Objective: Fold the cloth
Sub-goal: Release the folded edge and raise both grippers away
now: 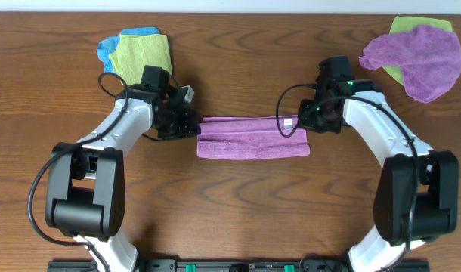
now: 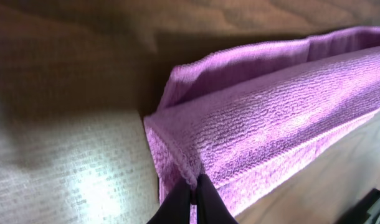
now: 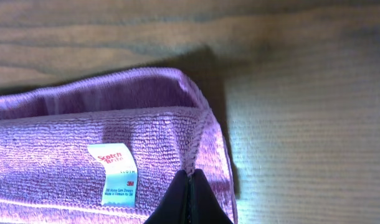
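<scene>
— The cloth [image 1: 253,142]: where does it lie?

— In the middle of the table [image 1: 230,219], as a long pink-purple band running left to right. It is doubled over once. 2 layers show, and a thin strip of the lower one peeps out along the far edge. Its white tag [image 3: 115,174] sits on top near the right end.

— And the claws?

— The left claw [image 2: 195,198] is pinched narrow on a corner at the band's left end. The right claw [image 3: 189,198] is pinched the same way on the right end, just beside the tag. Each holds cloth and nothing else, low over the table.

— So which step is this?

— I judge it the close of fold 1. The band's top layer is still held up at both ends, and neither claw has let go of its corner.

— What does the next move call for?

— Most likely letting go at both ends, then fold 2, with 1 end carried across onto the other. That needs a grip that takes both layers at 1 end, or the top layer will peel away alone. It also needs a lift high enough that the band does not drag and bunch. The other claw should stay clear or pin the far end. The layers are not quite flush, so the ends want squaring as they meet.

— Anything in the way?

— No. A green cloth [image 1: 143,51] on a blue cloth [image 1: 108,50] lies far left, and a violet cloth [image 1: 416,57] lies far right. All 3 are well apart from the band.
</scene>
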Controlling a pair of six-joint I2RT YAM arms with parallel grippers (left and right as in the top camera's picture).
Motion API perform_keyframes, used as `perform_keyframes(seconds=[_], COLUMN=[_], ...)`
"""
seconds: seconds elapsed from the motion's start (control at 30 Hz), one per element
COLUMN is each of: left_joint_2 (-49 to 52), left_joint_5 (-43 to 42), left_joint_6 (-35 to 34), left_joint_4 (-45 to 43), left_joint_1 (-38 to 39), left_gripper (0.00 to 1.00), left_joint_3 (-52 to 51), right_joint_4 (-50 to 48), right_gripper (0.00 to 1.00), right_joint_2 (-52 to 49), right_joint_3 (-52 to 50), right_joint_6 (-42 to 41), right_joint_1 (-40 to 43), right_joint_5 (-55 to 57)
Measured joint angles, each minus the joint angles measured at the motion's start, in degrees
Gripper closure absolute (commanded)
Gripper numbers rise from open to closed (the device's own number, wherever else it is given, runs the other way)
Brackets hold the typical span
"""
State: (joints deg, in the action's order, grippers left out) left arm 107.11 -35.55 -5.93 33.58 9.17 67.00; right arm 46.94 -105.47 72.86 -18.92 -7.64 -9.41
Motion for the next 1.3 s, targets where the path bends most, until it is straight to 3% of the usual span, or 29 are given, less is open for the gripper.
perform_keyframes(seconds=[0.47,1.03,1.07,1.1,1.13,1.2,1.23,1.3], left_joint_2=[0.00,0.00,0.00,0.00,0.00,0.00,0.00,0.00], left_joint_5=[-1.95,-1.49,-1.49,-1.42,-1.16,-0.68,-0.44,-0.20], left_joint_6=[0.46,1.33,1.33,1.60,1.66,1.57,1.53,1.88], left_joint_4=[6.47,5.25,5.07,4.92,4.87,4.74,4.74,4.52], left_joint_1=[0.07,0.07,0.07,0.07,0.04,0.04,0.00,-0.02], left_gripper=[0.94,0.94,0.88,0.61,0.37,0.32,0.26,0.13], left_joint_3=[0.13,0.13,0.15,0.15,0.15,0.17,0.17,0.17], right_joint_4=[8.28,6.67,6.45,6.27,6.19,6.12,6.14,6.10], right_gripper=[0.99,0.98,0.98,0.88,0.67,0.55,0.43,0.38], right_joint_2=[0.00,0.00,0.00,0.00,0.00,0.00,0.00,0.00], right_joint_3=[0.17,0.17,0.17,0.17,0.17,0.17,0.17,0.17], right_joint_6=[-0.02,-0.02,-0.02,-0.02,-0.35,-0.48,-0.61,-0.61], right_joint_1=[-0.15,-0.22,-0.22,-0.22,-0.22,-0.20,-0.20,-0.20], right_joint_5=[-0.11,0.02,0.02,0.09,0.42,1.29,1.51,1.64])
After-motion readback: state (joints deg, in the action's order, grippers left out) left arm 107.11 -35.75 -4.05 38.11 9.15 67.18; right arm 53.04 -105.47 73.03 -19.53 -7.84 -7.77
